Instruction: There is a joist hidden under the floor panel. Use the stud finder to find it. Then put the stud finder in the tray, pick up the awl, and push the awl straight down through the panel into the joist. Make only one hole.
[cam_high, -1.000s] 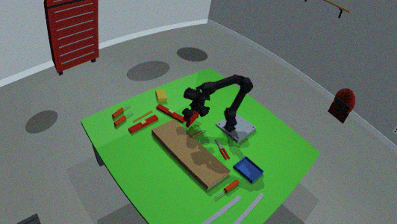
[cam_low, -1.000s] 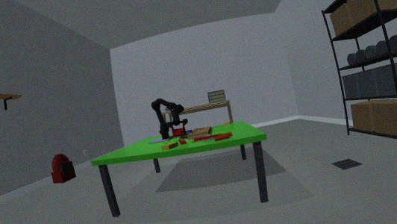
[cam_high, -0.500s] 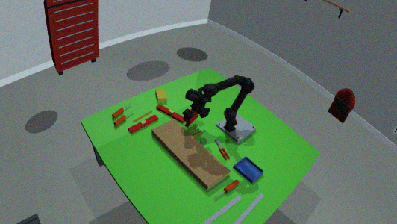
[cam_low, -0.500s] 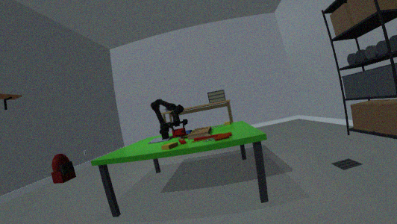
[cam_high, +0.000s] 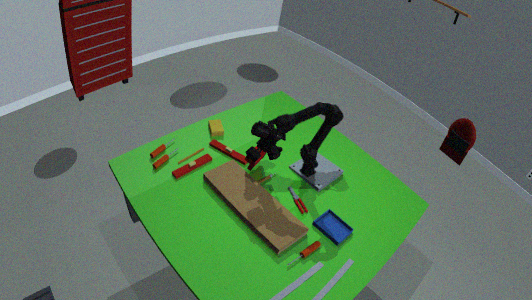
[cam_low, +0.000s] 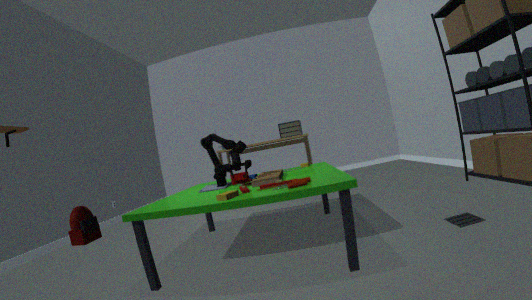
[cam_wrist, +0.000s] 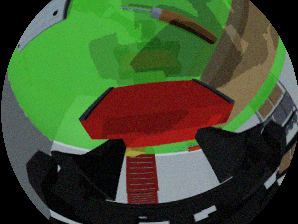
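My gripper (cam_high: 262, 153) (cam_wrist: 158, 129) is shut on the red stud finder (cam_high: 254, 163) (cam_wrist: 156, 111) (cam_low: 240, 178) and holds it above the table, beside the panel's long edge nearest the arm base. The brown floor panel (cam_high: 227, 182) (cam_wrist: 253, 51) lies flat, partly in the arm's shadow; no hole can be made out in it. A tool with a brown handle and thin metal shaft, seemingly the awl (cam_high: 264, 179) (cam_wrist: 186, 26), lies between the panel and the arm base. The blue tray (cam_high: 332, 227) looks empty. The joist is hidden.
Red-handled pliers (cam_high: 301, 202) lie between panel and tray. An orange-handled screwdriver (cam_high: 310, 249) and two metal strips lie past the panel's near end. Two red levels, a pencil, two more orange-handled tools and a yellow block (cam_high: 216, 128) lie beyond its far end.
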